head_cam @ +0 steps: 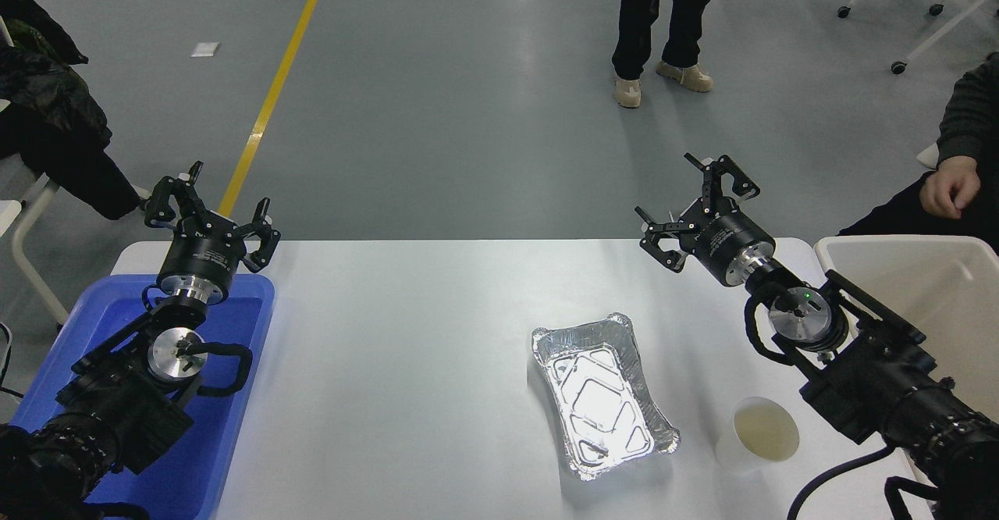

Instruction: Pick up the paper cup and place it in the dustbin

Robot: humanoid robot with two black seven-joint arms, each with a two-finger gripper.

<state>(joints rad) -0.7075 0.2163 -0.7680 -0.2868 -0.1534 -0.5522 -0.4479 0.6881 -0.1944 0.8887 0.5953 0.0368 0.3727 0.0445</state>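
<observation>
The paper cup (759, 431) stands upright on the white bench (406, 348), near its front right corner, just right of the foil tray (602, 395) and close beside your right forearm. Nothing holds it yet.

Watch these risks. The cup sits nearer the robot than the right end effector (687, 208), which is out past the bench's far edge, so you will likely have to draw the arm back a good way; the forearm or its cable loop could brush the cup and tip it, since an empty paper cup is probably very light. Closing too hard may crush its thin wall. A wide sweep could also nudge the foil tray. The dustbin (921, 286) lies at the right edge, partly hidden by the arm, so a low carry might catch its thick rim.

Your right arm reaches forward and leftward from the lower right, its end effector raised, fingers spread wide and empty. The left end effector (212, 211) is parked over the blue plastic tray (234, 395) at lower left, also splayed open, gripping nothing.
</observation>
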